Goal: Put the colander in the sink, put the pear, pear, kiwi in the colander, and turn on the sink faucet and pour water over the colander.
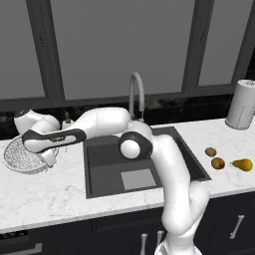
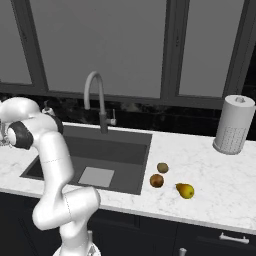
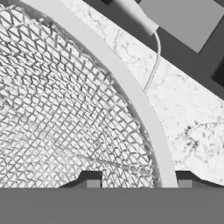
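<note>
One sink (image 1: 104, 164) serves as the landmark: nearest, on the counter (image 1: 45, 191) to its right, three fruits lie in a loose cluster, namely one pointed pear (image 1: 243, 164) with its long axis across the counter and its stem end toward the sink, one rounder pear (image 1: 217, 163) and one brown kiwi (image 1: 210, 151). To the sink's left the single colander (image 1: 20, 158) sits on the counter, partly hidden by the arm, and the gripper (image 3: 136, 183) straddles its rim (image 3: 131, 94), one tip inside the mesh and one outside, jaws apart, whether they press the rim cannot be told. Behind the sink one faucet (image 1: 136, 94) arches toward the basin.
</note>
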Robot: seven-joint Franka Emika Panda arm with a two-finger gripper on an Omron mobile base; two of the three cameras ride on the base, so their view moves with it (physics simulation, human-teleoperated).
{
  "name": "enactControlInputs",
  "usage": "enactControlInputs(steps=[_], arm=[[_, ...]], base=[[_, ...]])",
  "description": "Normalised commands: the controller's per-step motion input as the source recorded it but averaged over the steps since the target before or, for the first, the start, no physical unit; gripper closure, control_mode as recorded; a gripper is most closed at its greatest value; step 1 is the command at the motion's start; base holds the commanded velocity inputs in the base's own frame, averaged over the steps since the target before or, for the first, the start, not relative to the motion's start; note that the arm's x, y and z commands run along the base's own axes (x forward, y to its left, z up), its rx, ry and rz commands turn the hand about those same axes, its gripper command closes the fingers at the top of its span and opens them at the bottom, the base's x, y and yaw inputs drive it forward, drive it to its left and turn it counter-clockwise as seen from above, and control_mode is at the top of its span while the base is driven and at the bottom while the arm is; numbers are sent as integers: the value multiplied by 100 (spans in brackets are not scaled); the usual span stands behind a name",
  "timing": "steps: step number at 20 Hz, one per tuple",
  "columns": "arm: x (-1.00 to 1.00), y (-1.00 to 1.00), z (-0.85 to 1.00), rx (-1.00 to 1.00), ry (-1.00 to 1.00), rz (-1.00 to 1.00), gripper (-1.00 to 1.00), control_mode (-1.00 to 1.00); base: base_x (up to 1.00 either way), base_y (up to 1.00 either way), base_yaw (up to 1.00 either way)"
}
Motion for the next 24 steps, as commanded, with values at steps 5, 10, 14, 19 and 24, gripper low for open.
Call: enactControlInputs(steps=[5,10,14,19,24], arm=[[-1,-69,-74,0,7,-29,100,-100],[0,-26,-35,0,0,-37,100,-100],[0,-20,-6,1,-15,-50,100,-100],[-9,-29,2,8,-32,-55,100,-100],[-51,-32,21,18,-47,-38,100,-100]], base=[[0,0,0],[0,0,0],[0,0,0],[0,0,0],[0,0,0]])
